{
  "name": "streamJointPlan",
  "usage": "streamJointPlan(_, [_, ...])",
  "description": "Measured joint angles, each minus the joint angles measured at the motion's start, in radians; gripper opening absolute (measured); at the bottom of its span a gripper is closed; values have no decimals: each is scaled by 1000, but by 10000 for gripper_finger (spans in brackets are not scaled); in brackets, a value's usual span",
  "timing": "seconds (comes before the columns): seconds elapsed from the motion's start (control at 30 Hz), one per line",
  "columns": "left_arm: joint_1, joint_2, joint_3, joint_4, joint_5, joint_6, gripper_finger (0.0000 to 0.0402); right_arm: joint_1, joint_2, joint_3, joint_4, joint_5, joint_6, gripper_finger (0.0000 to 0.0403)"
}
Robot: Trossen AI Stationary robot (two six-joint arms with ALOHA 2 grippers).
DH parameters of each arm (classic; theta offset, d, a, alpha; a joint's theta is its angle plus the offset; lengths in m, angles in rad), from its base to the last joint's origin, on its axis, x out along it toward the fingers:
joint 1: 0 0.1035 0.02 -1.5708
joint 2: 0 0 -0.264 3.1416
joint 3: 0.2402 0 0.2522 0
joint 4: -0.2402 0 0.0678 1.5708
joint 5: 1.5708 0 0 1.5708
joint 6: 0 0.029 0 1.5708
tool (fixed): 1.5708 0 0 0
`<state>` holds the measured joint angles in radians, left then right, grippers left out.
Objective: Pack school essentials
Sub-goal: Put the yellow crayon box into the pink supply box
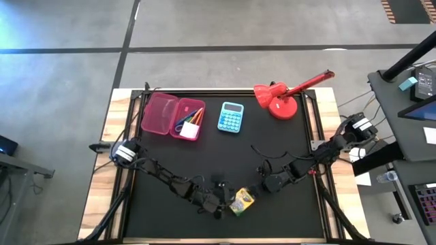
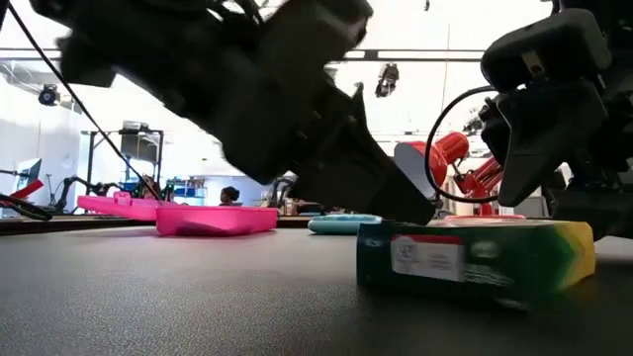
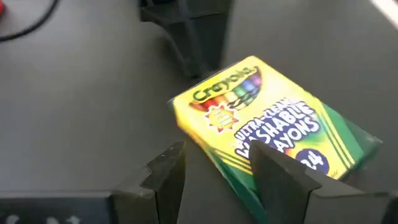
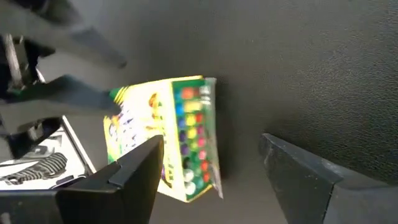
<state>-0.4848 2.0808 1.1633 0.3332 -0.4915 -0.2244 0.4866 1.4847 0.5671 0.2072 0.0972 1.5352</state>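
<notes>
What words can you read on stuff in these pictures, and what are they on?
"Crayola": on the top face of the crayon box, seen from the left wrist.
"ULTRA-CLEAN WASHABLE CRAYONS": same face, the last letters partly cut off.
"24": same face, partly hidden behind the left gripper.
White label on the box's side in the low view: too blurred to read.
Calculator keys and screen: too small to read.
Pink case and red lamp: no readable text.

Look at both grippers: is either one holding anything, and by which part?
Nothing is clearly held. The left gripper is open, its fingers straddling a corner of the crayon box, which lies flat on the table. The right gripper is open and not gripping the box.
</notes>
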Motion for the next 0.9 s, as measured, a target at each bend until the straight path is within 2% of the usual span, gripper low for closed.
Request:
streamJointPlan(0.43, [-80, 0, 74, 7, -12, -6, 164, 0, 0, -2, -3, -1, -8, 256])
streamJointPlan(0.67, [-134, 8, 68, -35, -17, -53, 164, 0, 1, -4, 15, 0, -9, 256])
streamJointPlan(0.9, [-145, 26, 66, -109, -92, -129, 164, 0, 3, 0, 30, 0, -7, 258])
